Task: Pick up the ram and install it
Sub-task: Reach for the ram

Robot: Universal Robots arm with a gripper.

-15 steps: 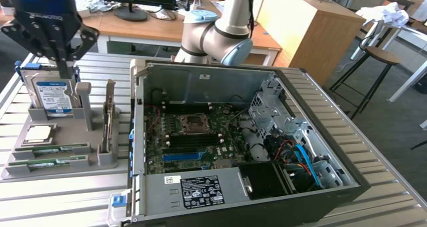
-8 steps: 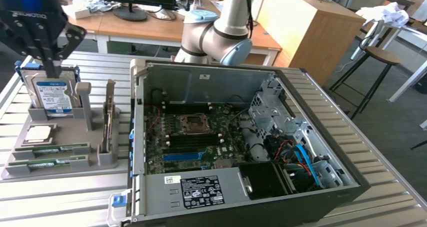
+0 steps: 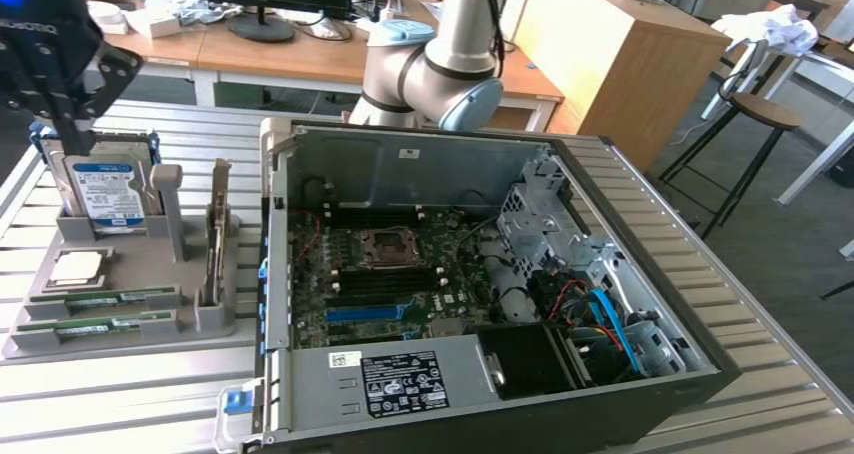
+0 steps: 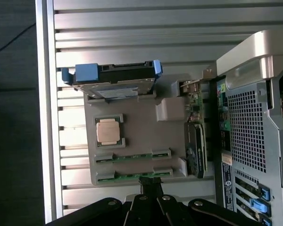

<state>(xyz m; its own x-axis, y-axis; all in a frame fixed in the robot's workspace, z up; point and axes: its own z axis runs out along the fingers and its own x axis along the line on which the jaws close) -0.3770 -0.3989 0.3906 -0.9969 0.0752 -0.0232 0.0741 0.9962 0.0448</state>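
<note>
While the black two-fingered pincer (image 3: 75, 134) (image 4: 151, 184) hangs clenched and empty above the grey plastic parts tray (image 3: 134, 348) (image 4: 141, 127), I list one long thin green ram stick (image 3: 94, 325) (image 4: 127, 175) standing on edge in the tray's end slot. A twin stick (image 3: 114, 296) (image 4: 132, 157) stands just beside it. The open black computer case (image 3: 400, 164) stands beside the tray.

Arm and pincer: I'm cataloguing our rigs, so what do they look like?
The arm is made of silver-grey tubes with rounded grey joints and a light-blue end cap. The pincer is black, with jointed link bars pinned by silver rivets; faint lettering marks its body.
</note>
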